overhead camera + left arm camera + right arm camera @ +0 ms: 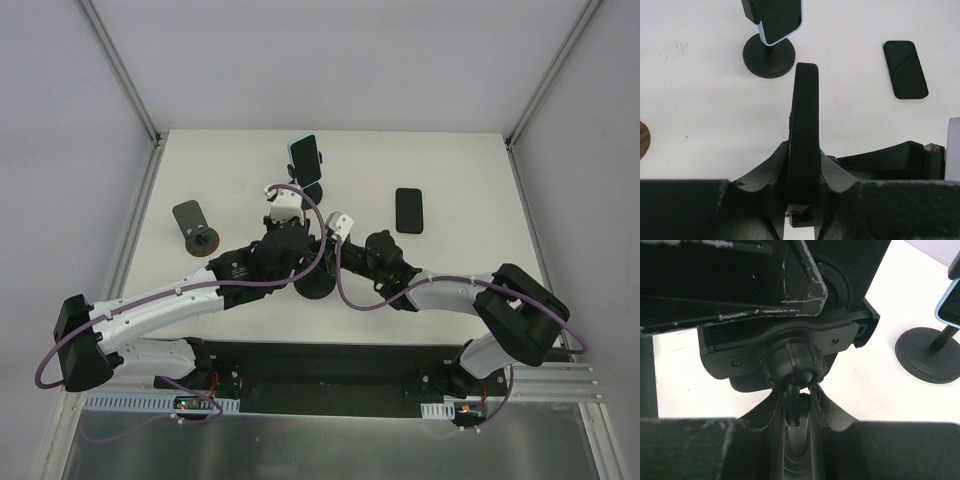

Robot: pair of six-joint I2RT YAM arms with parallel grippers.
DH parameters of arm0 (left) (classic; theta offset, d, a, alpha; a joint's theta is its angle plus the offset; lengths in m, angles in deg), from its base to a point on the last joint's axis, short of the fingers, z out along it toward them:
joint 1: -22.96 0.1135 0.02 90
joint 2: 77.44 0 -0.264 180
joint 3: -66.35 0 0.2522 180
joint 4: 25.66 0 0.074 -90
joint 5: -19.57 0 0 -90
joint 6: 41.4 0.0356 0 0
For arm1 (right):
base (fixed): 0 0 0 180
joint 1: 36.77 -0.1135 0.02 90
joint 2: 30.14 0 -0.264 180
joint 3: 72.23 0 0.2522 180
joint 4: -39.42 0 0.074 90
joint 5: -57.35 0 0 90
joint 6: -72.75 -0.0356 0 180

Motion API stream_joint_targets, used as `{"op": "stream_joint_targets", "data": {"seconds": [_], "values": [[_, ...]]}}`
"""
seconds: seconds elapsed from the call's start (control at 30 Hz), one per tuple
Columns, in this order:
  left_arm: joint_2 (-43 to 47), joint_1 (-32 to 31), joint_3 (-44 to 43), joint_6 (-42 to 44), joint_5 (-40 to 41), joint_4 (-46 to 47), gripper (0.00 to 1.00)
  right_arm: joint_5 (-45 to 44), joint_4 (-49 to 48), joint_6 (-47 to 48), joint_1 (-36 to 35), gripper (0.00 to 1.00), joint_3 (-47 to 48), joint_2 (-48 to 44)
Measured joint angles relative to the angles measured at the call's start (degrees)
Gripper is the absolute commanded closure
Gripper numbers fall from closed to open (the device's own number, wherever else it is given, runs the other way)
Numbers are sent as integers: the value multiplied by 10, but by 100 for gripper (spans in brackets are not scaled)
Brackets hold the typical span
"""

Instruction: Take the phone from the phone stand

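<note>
Left wrist view: the left gripper [802, 167] is closing on the phone [805, 115], which stands edge-on between its fingers. Your hold will sit low on the phone, so a sideways pull may pivot it out of the pads. Beyond it a second stand [769, 56] carries a blue phone [777, 20], and a flat phone [905, 69] lies well apart on the right. Right wrist view: the right gripper [796, 407] is closed around the neck of the stand [750, 345], just below its ball joint. You cannot tell here whether the phone sits in the cradle or clear of it. If the cradle grips hard, a lift may drag the stand along, or the ball joint may swivel and jam the phone. Top view: both arms meet over the stand at the middle of the table [450, 170], with the second stand just beyond. A lift carried away from you risks knocking that one over.
</note>
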Motion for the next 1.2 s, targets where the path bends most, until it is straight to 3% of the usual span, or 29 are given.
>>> {"op": "stream_joint_targets", "data": {"seconds": [0.17, 0.4, 0.53, 0.6, 0.63, 0.87, 1.2], "values": [[3, 0, 1, -3, 0, 3, 66, -1, -3, 0, -2, 99, -2, 0], [19, 0, 4, -8, 0, 5, 65, -4, -3, 2, -4, 99, -2, 0], [20, 0, 4, -9, 0, 6, 80, -6, -5, 3, -6, 99, -3, 0], [20, 0, 5, -10, 0, 9, 97, -7, -6, 3, -7, 99, -3, 0], [20, 0, 5, -4, 1, 8, 100, -8, -5, 4, -7, 99, -3, 0], [13, 3, 16, 42, 10, 40, 100, -6, -4, 12, -6, 99, -3, 0], [11, 66, 41, 94, -73, 122, 100, -6, 9, 17, -5, 99, 10, 6]]}}
